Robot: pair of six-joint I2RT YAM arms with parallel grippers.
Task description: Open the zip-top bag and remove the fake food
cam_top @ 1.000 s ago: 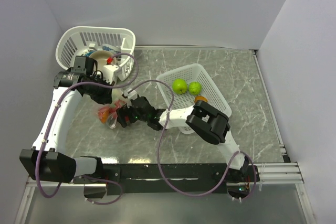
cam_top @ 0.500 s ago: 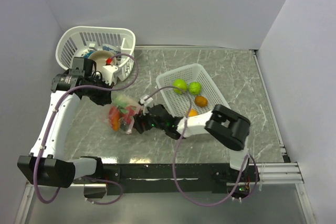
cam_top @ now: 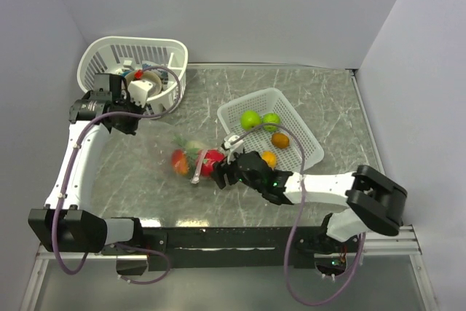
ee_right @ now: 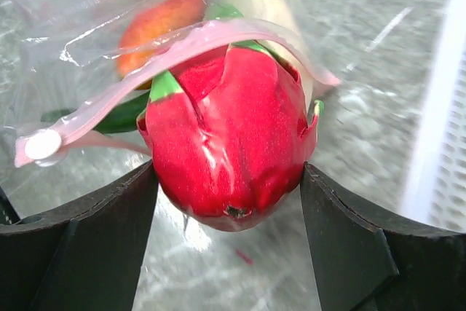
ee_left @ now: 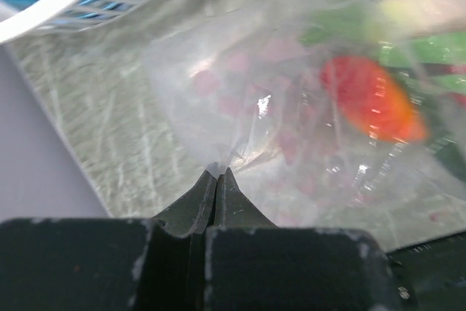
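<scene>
The zip-top bag (cam_top: pixel 171 149) is held stretched above the table, its pink zip strip (ee_right: pixel 182 47) open and draped over a red fake fruit (ee_right: pixel 227 132) at its mouth. My right gripper (ee_right: pixel 227 198) is shut on that red fruit, one finger on each side; in the top view it is at the bag's right end (cam_top: pixel 222 170). An orange-red piece (ee_right: pixel 164 16) and a pale green one are still inside the bag. My left gripper (ee_left: pixel 217 174) is shut on a pinch of the bag's clear plastic at its far-left corner (cam_top: pixel 132 126).
A white rectangular basket (cam_top: pixel 300 132) to the right holds two lime-green balls (cam_top: pixel 250 119) and two orange pieces (cam_top: pixel 279 140). A round white basket (cam_top: pixel 102 54) with a bowl stands at the back left, just behind the left wrist. Walls close in on the left, back and right.
My right gripper has drawn back to the right with the red fruit, pulling the bag's mouth along. My left gripper has moved back and left, stretching the bag out.
</scene>
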